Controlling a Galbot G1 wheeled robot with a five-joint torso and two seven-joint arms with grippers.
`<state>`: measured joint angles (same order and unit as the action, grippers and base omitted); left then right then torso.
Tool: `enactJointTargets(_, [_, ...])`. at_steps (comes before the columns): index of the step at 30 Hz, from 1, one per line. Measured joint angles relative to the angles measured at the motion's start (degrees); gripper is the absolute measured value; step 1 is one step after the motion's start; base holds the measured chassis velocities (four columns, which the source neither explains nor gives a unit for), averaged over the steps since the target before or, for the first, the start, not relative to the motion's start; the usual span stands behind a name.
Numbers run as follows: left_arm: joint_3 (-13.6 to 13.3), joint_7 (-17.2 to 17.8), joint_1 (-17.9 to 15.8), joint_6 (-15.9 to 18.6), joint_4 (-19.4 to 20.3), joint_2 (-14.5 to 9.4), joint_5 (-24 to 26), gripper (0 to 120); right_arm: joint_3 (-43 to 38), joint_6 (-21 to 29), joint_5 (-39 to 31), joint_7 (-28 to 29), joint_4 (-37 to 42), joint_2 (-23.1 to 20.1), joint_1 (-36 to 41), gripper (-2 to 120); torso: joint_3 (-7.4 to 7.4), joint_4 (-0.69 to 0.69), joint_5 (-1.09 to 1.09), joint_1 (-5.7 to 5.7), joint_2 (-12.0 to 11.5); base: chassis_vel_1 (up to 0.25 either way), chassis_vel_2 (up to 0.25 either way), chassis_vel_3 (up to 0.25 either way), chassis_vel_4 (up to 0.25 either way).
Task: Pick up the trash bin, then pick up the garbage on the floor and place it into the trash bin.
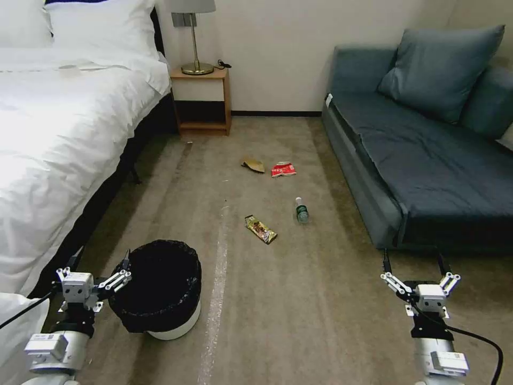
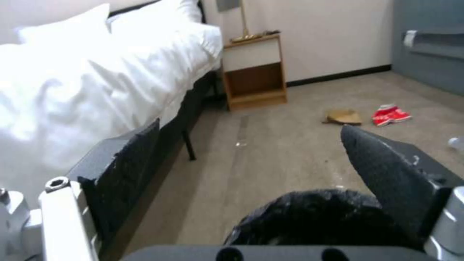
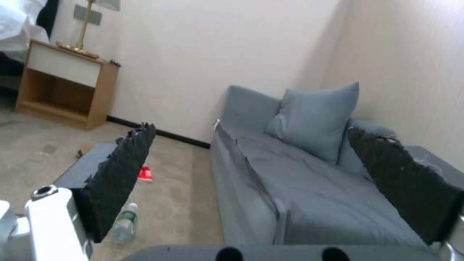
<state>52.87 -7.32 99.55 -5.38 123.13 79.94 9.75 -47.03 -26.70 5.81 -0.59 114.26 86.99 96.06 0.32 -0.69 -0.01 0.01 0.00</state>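
Trash bin: one, white with a black bag liner, the trash bin stands on the carpet floor near the bed, low on the robot's left.
Left claw: the left claw has its fingers spread wide, one finger right at the bin's near rim, the other toward the bed; it grips nothing.
Right claw: the right claw hovers over bare carpet by the sofa, fingers apart and empty.
Garbage: four pieces out on the floor, well apart from the bin – bottle, snack wrapper, red packet, cardboard scrap.
Nightstand: one nightstand against the far wall.
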Motion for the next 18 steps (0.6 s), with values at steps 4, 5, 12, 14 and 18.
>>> enactJointTargets(4, [-1.15, 9.45, 1.72, 8.87, 2.48, 0.85, 3.20, 100, 0.06, -0.12, 0.30, 0.22, 0.99, 0.16, 1.02, 100, 0.00, 0.02, 0.00, 0.00, 0.00, 0.000, 0.000, 0.000, 0.000])
enactJointTargets(5, [-1.15, 9.45, 1.72, 8.87, 2.48, 0.85, 3.20, 100, 0.06, -0.12, 0.30, 0.22, 0.99, 0.16, 1.02, 100, 0.00, 0.02, 0.00, 0.00, 0.00, 0.000, 0.000, 0.000, 0.000])
enactJointTargets(12, [-1.66, 20.76, -0.07, 17.28, 2.68, 1.03, 12.46, 100, -0.12, -0.79, 0.32, 0.30, 2.53, 0.03, 2.47, 100, 0.00, 0.01, 0.00, 0.00, 0.00, 0.000, 0.000, 0.000, 0.000])
enactJointTargets(14, [-1.82, 22.08, -0.54, 18.35, 2.32, 0.96, 14.46, 100, -0.11, -0.94, 0.37, 0.30, 2.92, 0.03, 2.89, 100, 0.00, 0.01, 0.00, 0.00, 0.00, 0.000, 0.000, 0.000, 0.000])
enactJointTargets(18, [-2.83, 25.26, -2.37, 21.51, 1.18, 0.75, 19.12, 100, -0.03, -1.34, 1.01, 0.31, 4.00, 0.13, 4.10, 100, 0.00, 0.01, 0.00, 0.00, 0.00, 0.000, 0.000, 0.000, 0.000])
